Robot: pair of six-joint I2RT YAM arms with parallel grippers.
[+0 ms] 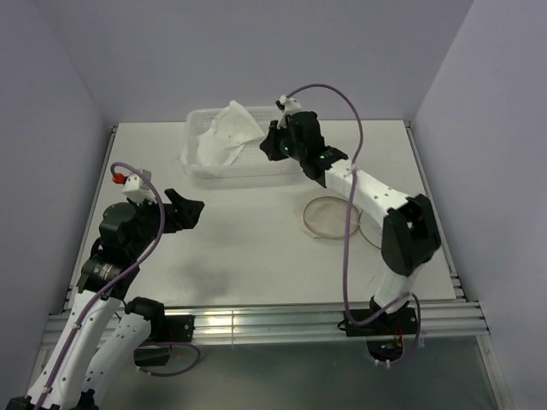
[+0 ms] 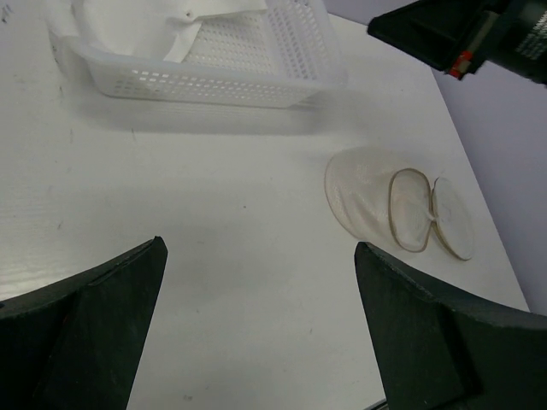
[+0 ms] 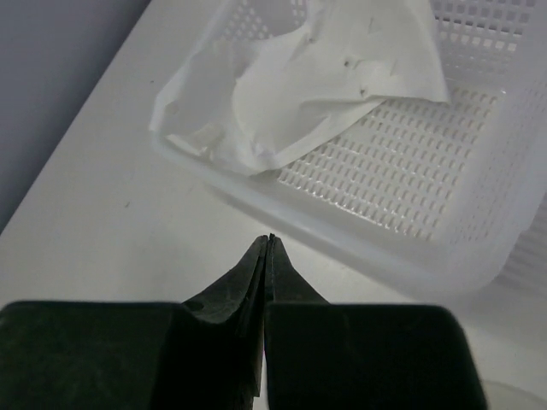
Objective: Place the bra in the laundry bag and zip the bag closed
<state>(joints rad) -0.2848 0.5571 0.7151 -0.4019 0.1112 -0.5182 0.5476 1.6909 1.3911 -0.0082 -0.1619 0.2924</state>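
The bra (image 1: 226,132) is a crumpled white fabric lying in the left part of the white perforated basket (image 1: 248,171). It also shows in the right wrist view (image 3: 299,77) and the left wrist view (image 2: 137,26). The laundry bag (image 1: 329,218), a pale round mesh case, lies flat on the table right of centre, lying open in the left wrist view (image 2: 367,201). My right gripper (image 1: 273,147) is shut and empty, well above the basket's near right rim; its tips (image 3: 268,241) point toward the bra. My left gripper (image 1: 195,213) is open and empty over the bare table (image 2: 258,248).
The basket (image 3: 410,171) stands at the back centre of the white table (image 1: 248,248); it also shows in the left wrist view (image 2: 214,85). Purple walls close in the back and both sides. The right arm (image 2: 461,34) reaches over the laundry bag.
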